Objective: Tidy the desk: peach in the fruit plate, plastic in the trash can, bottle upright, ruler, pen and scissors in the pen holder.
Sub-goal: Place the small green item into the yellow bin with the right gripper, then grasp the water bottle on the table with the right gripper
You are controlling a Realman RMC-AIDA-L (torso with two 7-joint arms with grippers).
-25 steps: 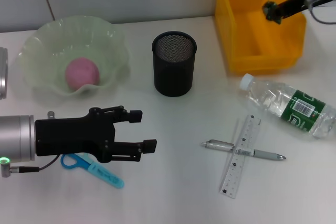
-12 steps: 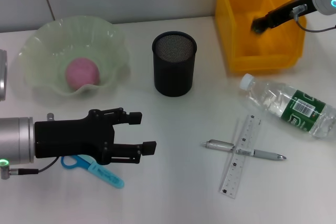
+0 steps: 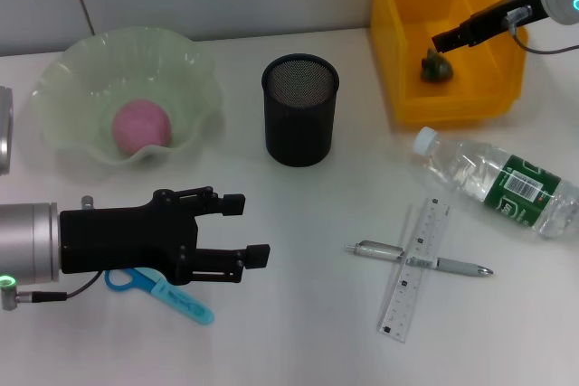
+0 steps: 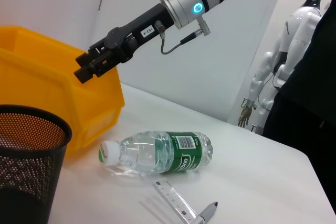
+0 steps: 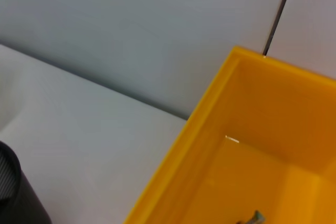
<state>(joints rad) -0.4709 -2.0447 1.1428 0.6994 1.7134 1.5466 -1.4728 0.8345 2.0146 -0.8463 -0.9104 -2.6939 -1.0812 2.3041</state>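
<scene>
Broadly, the desk [image 3: 298,223] spreads white under everything, with the trash can [image 3: 443,38] at its far right corner and the fruit plate [image 3: 63,88] at the far left. Inside the trash can lies a small crumpled greenish lump [image 3: 437,68], probably the plastic, resting on the bin floor just below the right gripper [image 3: 445,42]. That gripper hangs over the bin's interior on a slanting black arm; its fingers are opening and hold nothing.

Lower left, the left gripper [image 3: 251,228] hovers above the desk with its two black fingers spread apart and nothing between them. The scissors [image 3: 172,294] lie on the desk partly under it, blue handle and light blue blade cover showing.

The bottle [image 3: 498,183] lies on its side near the right edge, its cap pointing toward the pen holder. The pen holder [image 3: 299,109] stands upright between plate and bin. The peach [image 3: 142,127] sits in the fruit plate. The ruler [image 3: 415,268] lies crossed over the pen [image 3: 457,267], touching it, in front of the bottle.
</scene>
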